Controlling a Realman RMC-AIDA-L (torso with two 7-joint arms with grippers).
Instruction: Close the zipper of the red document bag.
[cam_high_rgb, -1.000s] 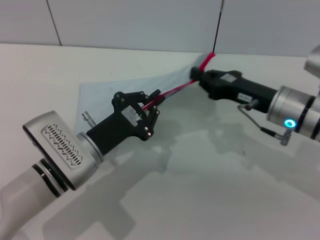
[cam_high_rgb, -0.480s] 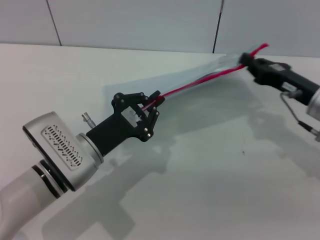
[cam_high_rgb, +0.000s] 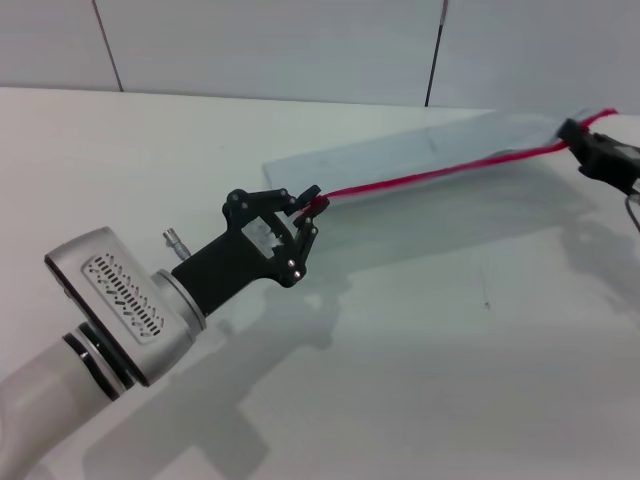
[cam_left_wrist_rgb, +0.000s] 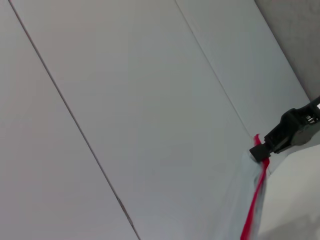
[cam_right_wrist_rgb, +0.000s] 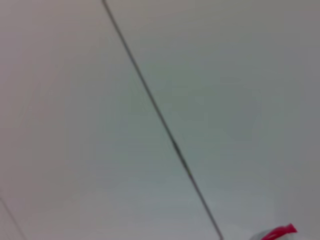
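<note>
Two grippers stretch your flat translucent blue-grey document bag (cam_high_rgb: 420, 155): left gripper (cam_high_rgb: 305, 215) and right gripper (cam_high_rgb: 580, 140) pinching its thin red zipper (cam_high_rgb: 440, 172).

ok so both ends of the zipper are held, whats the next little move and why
Probably a short further pull by the right gripper along the zipper, away from the left gripper. The left fingers are shut on the near end of the red strip, the right holds the far end by the table edge, and the blue-grey document bag hangs stretched between them. Whether the slider has reached the end cannot be seen.
</note>
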